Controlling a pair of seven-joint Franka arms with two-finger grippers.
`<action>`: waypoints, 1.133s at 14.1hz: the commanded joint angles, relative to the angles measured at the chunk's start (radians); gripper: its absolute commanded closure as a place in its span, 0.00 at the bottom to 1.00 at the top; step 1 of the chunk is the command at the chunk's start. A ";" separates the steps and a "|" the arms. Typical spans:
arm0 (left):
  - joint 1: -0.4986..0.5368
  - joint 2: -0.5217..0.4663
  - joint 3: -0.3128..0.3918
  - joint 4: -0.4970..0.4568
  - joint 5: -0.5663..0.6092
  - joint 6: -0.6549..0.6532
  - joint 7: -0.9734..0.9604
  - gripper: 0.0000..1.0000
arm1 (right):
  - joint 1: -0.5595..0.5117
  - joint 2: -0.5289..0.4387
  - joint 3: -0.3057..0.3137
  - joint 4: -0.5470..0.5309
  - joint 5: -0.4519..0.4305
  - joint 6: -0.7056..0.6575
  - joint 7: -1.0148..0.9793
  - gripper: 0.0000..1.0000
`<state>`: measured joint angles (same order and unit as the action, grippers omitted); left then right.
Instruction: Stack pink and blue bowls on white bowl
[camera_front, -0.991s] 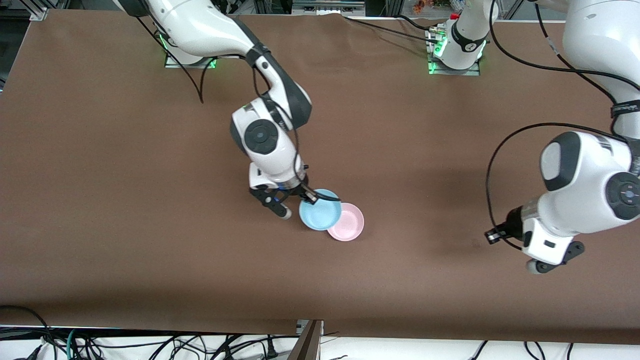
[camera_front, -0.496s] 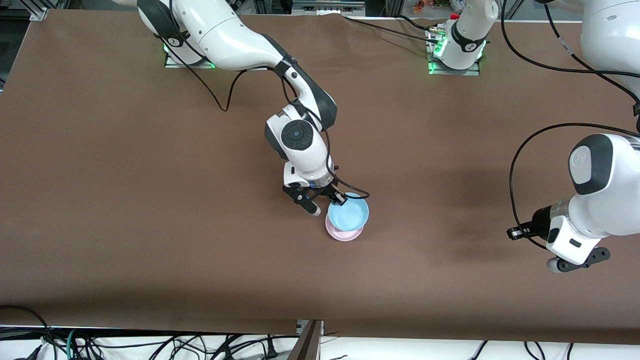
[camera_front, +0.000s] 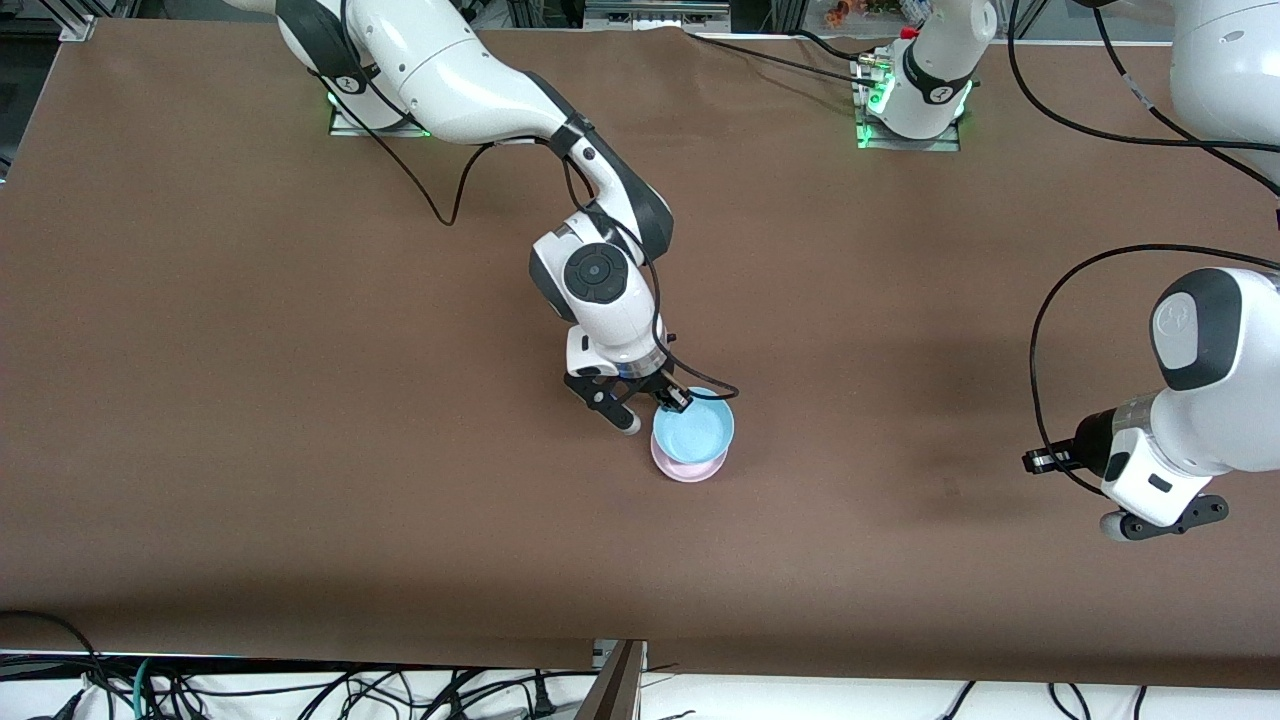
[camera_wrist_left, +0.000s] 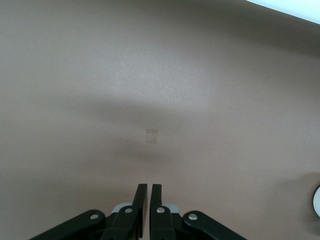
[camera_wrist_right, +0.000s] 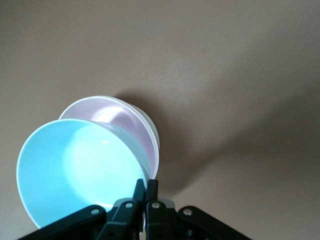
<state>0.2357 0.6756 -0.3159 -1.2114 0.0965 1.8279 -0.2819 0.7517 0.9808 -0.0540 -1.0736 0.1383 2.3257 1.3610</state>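
My right gripper is shut on the rim of the light blue bowl. It holds the bowl tilted, right over the pink bowl, which rests on the table. Under the pink bowl's edge, the right wrist view shows a pale whitish rim, the white bowl. In the front view that bowl is hidden. My left gripper hangs shut and empty over bare table at the left arm's end.
The brown table spreads wide around the bowls. Cables and a frame post lie along the edge nearest the front camera. Both arm bases stand along the edge farthest from it.
My right gripper carried the blue bowl toward the left arm's end, from beside the pink bowl to over it, then nearly stopped. The left arm drew back toward its own end.
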 joint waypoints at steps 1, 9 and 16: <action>0.008 -0.030 0.003 -0.040 -0.001 0.002 0.032 0.92 | 0.005 0.022 -0.006 0.027 -0.016 -0.016 -0.005 1.00; 0.051 -0.083 -0.003 -0.117 0.061 0.013 0.144 0.88 | -0.011 0.022 -0.009 0.035 -0.016 -0.016 -0.020 1.00; 0.053 -0.181 -0.005 -0.238 0.060 0.036 0.135 0.86 | -0.011 0.032 -0.007 0.038 -0.013 0.018 -0.033 1.00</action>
<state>0.2767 0.5825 -0.3171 -1.3387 0.1479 1.8411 -0.1597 0.7453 0.9914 -0.0678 -1.0694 0.1345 2.3346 1.3374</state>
